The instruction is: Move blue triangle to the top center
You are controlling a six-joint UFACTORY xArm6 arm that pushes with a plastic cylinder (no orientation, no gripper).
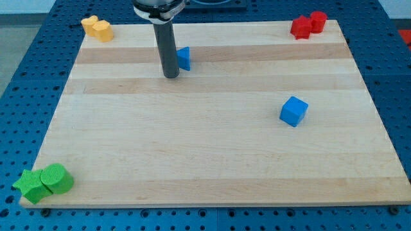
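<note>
The blue triangle [184, 58] lies on the wooden board [212, 154] in the view's upper left of centre, partly hidden behind my rod. My tip [171, 76] rests on the board just to the view's left of the triangle and slightly below it, touching or nearly touching it. The rod rises straight up from there to the view's top edge.
A blue cube [293, 111] sits right of centre. Two red blocks [308, 24] sit at the top right corner. Two yellow blocks sit at the top left corner. Two green blocks [43, 182] sit at the bottom left corner.
</note>
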